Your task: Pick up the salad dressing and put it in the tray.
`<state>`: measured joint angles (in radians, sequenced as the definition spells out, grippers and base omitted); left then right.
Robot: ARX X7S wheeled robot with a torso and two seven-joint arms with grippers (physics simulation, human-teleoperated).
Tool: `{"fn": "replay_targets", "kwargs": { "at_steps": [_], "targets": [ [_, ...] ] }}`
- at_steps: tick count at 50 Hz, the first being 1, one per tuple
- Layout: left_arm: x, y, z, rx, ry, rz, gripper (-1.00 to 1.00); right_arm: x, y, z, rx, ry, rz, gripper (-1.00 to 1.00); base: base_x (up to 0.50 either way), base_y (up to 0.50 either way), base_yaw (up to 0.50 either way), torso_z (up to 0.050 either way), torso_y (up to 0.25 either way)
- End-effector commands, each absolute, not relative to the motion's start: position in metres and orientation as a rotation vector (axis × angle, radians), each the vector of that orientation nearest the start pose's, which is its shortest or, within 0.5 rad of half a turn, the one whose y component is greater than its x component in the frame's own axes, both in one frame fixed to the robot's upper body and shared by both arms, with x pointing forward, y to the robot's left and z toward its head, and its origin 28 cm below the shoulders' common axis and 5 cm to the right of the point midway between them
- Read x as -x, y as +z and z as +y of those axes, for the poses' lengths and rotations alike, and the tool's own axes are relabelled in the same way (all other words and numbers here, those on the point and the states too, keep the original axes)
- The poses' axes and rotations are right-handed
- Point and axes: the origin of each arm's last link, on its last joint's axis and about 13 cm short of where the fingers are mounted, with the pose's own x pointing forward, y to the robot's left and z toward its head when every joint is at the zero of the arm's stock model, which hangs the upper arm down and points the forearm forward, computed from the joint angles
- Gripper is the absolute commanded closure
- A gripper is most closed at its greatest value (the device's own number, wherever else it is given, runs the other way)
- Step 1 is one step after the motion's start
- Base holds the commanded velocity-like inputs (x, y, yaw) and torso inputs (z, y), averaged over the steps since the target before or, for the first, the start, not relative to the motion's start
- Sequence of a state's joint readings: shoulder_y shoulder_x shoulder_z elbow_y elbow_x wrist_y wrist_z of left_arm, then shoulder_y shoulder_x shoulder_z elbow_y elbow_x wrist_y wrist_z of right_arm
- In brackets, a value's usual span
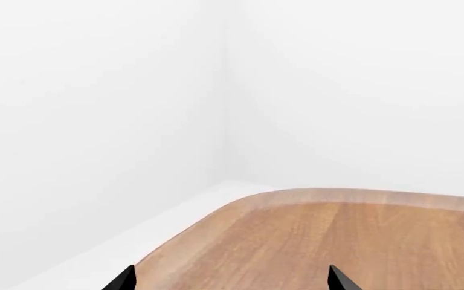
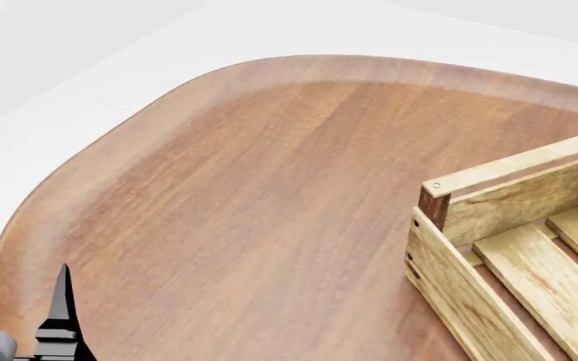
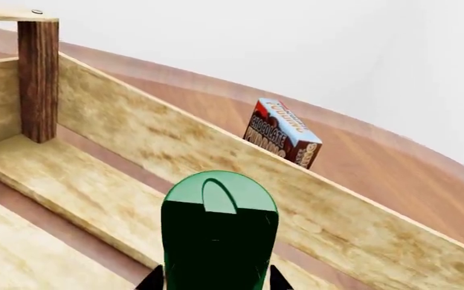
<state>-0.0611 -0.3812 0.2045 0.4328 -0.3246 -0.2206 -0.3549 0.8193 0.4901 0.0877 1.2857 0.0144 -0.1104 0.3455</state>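
Note:
In the right wrist view the salad dressing's round green flip cap (image 3: 218, 226) fills the space between my right gripper's (image 3: 214, 281) black fingertips (image 3: 151, 281), which are shut on it. It is held over the slatted floor of the tray (image 3: 176, 142), inside its wooden wall and near a dark brown corner post. The bottle's white body is hidden. In the head view the tray (image 2: 460, 289) stands at the right edge of the picture; the right gripper is out of that view. My left gripper (image 1: 230, 281) is open and empty above the bare wood; one black finger (image 2: 61, 312) shows at the lower left.
A blue-and-brown pudding box (image 3: 284, 134) stands on the table just outside the tray's far wall. The rounded wooden table (image 2: 229, 195) stretches left of the tray, with its curved edge and white floor beyond.

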Motion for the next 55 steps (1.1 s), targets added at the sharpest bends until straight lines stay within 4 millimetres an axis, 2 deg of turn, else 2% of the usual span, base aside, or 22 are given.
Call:
{"fn": "replay_targets", "kwargs": {
  "at_steps": [1,34,55],
  "targets": [
    [-0.211,0.096,0.226,-0.027,0.021,-0.182,-1.0,-0.299,0.027,-0.306,0.23,-0.803,0.337,-1.0,0.0,0.0,0.0,0.0,0.0],
    [-0.21,0.096,0.226,-0.025,0.021,-0.181,-1.0,-0.3,0.031,-0.308,0.227,-0.806,0.319,-1.0,0.0,0.0,0.0,0.0,0.0],
    [-0.21,0.097,0.226,-0.027,0.02,-0.183,-1.0,-0.298,0.043,-0.325,0.244,-0.852,0.291,-1.0,0.0,0.0,0.0,0.0,0.0]
  ]
}}
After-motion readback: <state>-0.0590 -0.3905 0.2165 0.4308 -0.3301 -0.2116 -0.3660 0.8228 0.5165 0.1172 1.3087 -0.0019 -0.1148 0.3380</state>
